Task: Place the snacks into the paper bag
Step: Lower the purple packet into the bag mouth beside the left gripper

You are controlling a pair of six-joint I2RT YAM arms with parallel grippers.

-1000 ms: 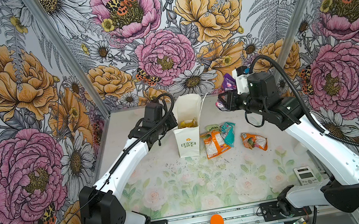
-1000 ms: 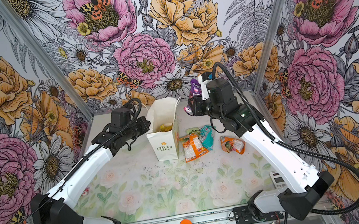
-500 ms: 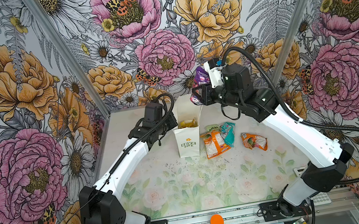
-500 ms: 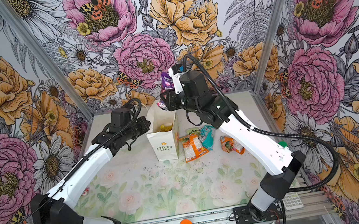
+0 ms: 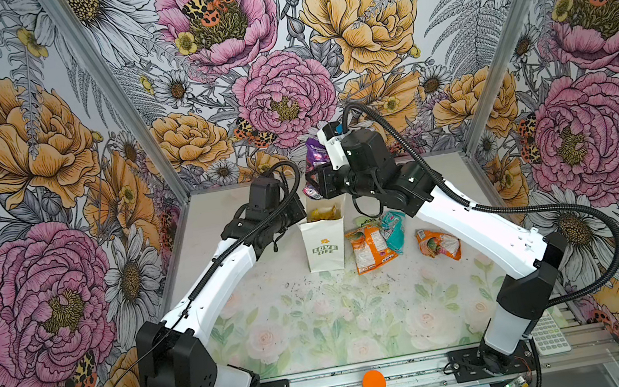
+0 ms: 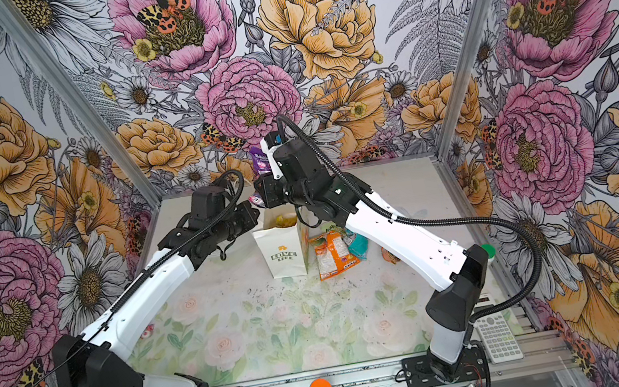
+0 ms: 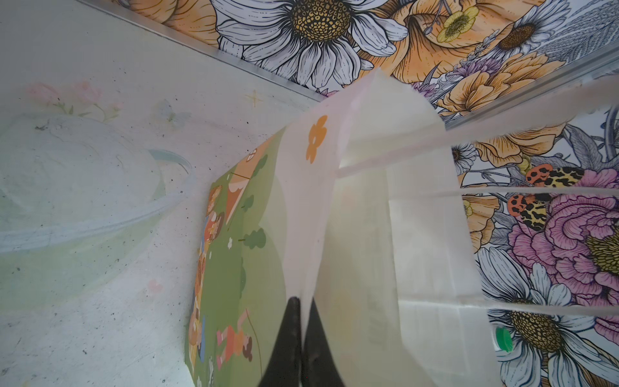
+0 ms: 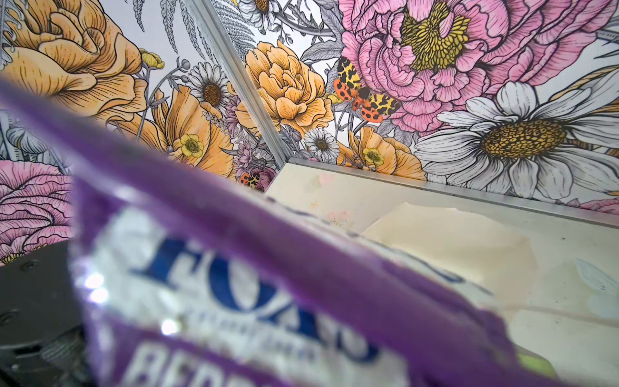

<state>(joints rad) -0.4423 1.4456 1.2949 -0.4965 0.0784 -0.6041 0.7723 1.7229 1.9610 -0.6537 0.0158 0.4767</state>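
One purple snack packet (image 5: 314, 156), held upright in the clamped right gripper (image 5: 316, 183), hangs just over the far edge of the open paper bag (image 5: 323, 245), its mouth just below, while the left gripper (image 7: 300, 318) pinches the bag's left rim.

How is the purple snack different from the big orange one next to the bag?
The purple snack hangs in the air, pinched by the right pincer; the orange snack lies flat on the table, untouched. Purple is up by the paper bag's open top; orange is down beside it. Both are crinkly packets, not yet inside.
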